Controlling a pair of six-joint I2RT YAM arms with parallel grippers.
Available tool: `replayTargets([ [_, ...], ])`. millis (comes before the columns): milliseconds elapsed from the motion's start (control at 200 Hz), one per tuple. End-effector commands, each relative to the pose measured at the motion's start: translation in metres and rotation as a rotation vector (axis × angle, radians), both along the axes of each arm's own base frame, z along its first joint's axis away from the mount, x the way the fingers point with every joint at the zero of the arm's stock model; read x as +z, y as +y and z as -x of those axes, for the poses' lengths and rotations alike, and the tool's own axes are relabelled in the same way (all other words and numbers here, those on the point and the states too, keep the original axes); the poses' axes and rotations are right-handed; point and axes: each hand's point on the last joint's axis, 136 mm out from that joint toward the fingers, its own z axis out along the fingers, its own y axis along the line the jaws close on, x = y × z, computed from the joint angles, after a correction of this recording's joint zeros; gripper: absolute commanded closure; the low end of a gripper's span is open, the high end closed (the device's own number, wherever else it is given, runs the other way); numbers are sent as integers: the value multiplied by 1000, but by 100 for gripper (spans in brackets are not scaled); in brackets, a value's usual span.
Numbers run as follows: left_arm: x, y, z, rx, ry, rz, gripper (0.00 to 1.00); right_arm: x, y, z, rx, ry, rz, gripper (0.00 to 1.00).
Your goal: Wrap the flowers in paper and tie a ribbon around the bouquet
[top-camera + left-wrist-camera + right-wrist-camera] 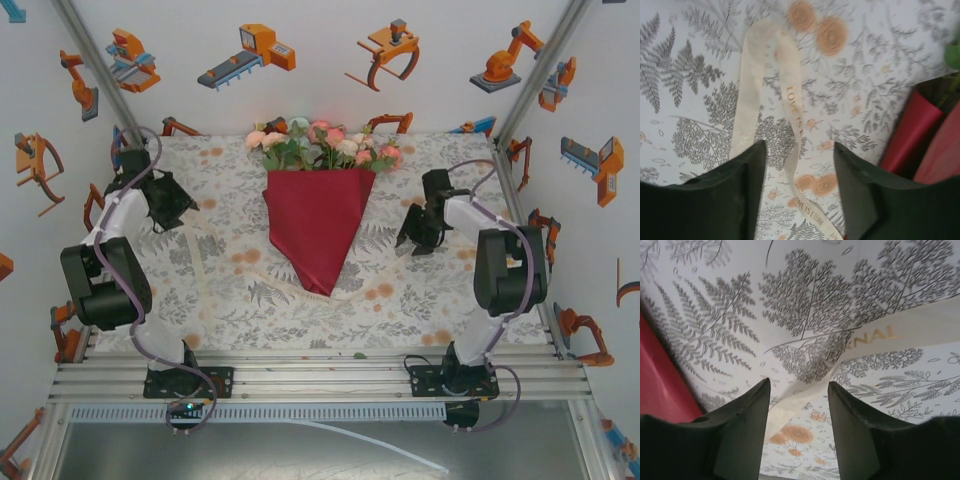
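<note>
The flowers, pink, peach and cream roses, stick out of the top of the dark red paper, which is folded into a cone in the middle of the table. A cream ribbon lies flat on the cloth and passes under the cone's tip. My left gripper hangs left of the cone, open, and the ribbon runs along the cloth between its fingers without being pinched. The right gripper is right of the cone, also open, with the ribbon lying loose between its fingers.
A cloth printed with grey ferns and orange dots covers the table. The cone's red edge shows at the right of the left wrist view and at the left of the right wrist view. White walls enclose the back and both sides.
</note>
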Motion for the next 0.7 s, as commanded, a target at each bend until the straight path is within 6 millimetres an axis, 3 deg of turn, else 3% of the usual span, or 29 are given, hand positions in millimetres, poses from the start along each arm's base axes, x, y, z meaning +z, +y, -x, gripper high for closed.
replayTargets([
  [0,74,-9,-11,-35,-166,23,36,43,5,2,22,-85,-47,48],
  [95,103,-36,-5,-46,-234,145,28,68,24,-2,47,-144,-152,48],
  [205,110,-99,3,-150,-272,327,23,85,66,-7,107,-196,-317,46],
  [310,88,-156,15,-291,-238,362,22,89,98,-15,161,-235,-370,39],
  [461,48,-207,23,-436,-163,329,21,77,122,-35,137,-254,-470,36],
  [561,22,-229,21,-490,-111,332,20,64,138,-45,150,-245,-489,36],
  [696,-10,-240,17,-512,-54,310,21,42,153,-54,164,-199,-502,37],
])
